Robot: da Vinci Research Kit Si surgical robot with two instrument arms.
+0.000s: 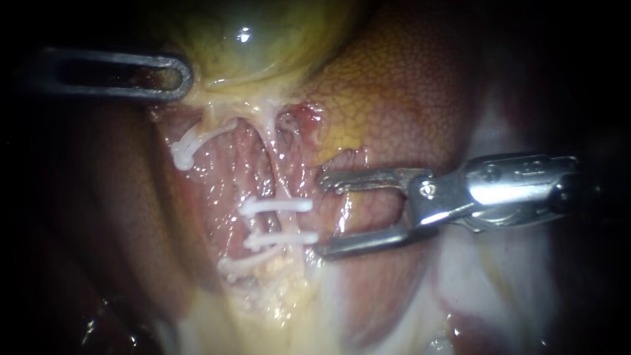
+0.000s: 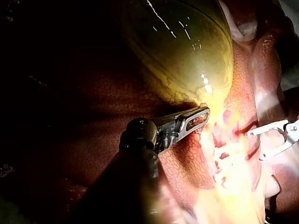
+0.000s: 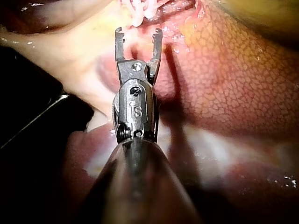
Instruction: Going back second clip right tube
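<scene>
From where I stand, the right instrument [image 1: 324,214] has its claw spread wide and empty. Its tips sit just right of the white clips [image 1: 276,206] that cross the right tube [image 1: 277,174] in the middle. The lower tip looks very near the end of a clip. My worry is that pulling away crookedly could let that tip hook the clip and drag it loose, or tear the tube. The upper tip could scrape the liver [image 1: 407,85]. The left instrument [image 1: 181,79] lies far left, by the gallbladder [image 1: 256,33].
</scene>
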